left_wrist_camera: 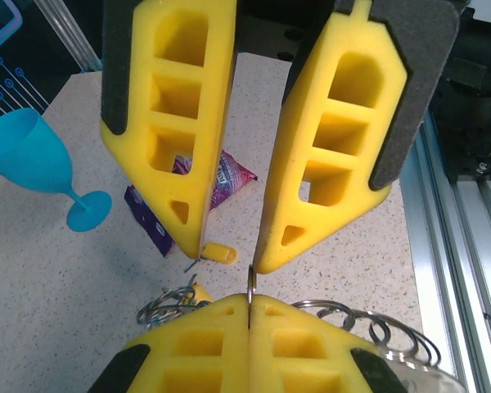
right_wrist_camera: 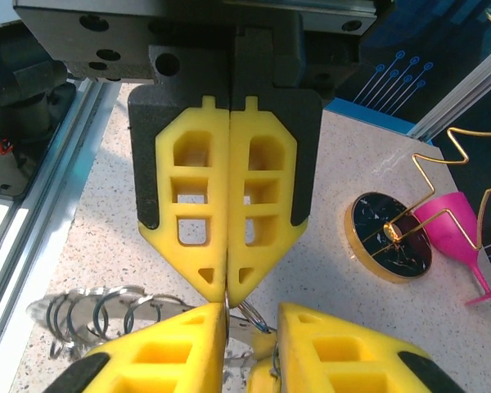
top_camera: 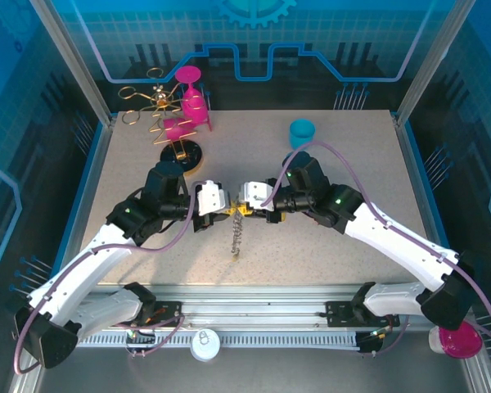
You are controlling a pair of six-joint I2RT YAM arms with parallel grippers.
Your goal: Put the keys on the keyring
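Left hand point(top_camera: 229, 209): clenched, pads pressed flat together, pinching the end of the keyring point(top_camera: 236, 237) at the fingertips. In the left wrist view the left hand point(left_wrist_camera: 251, 301) holds a thin strip of metal edge-on in the seam between its pads.

Right hand point(top_camera: 247, 209): released, tip to tip with the left at the middle of the desk point(top_camera: 352, 164). The right wrist view shows its own jaws point(right_wrist_camera: 250, 315) parted, with the shut left hand point(right_wrist_camera: 227, 293) facing them.

Keyring: long axis runs from the meeting fingertips straight toward the near edge of the desk, its free end pointing at the arm bases. Its silvery loops point(right_wrist_camera: 106, 309) trail toward the aluminium rail point(left_wrist_camera: 466, 246); the left wrist view shows them point(left_wrist_camera: 352, 321) fanning beside the pads.

Key point(left_wrist_camera: 218, 253): yellow head, just beside one fingertip of the right hand point(left_wrist_camera: 229, 258), not clamped; whether they touch cannot be told.

Room: bare speckled surface spreads left and right of both hands. The blue goblet point(top_camera: 301, 131) stands behind the right arm, and the gold wire stand point(top_camera: 159, 106) with pink goblets point(top_camera: 192, 90) occupies the far left corner.

The left wrist view adds a purple packet point(left_wrist_camera: 151, 223) lying near the blue goblet point(left_wrist_camera: 29, 155). The right wrist view adds the stand's dark round base point(right_wrist_camera: 390, 237).
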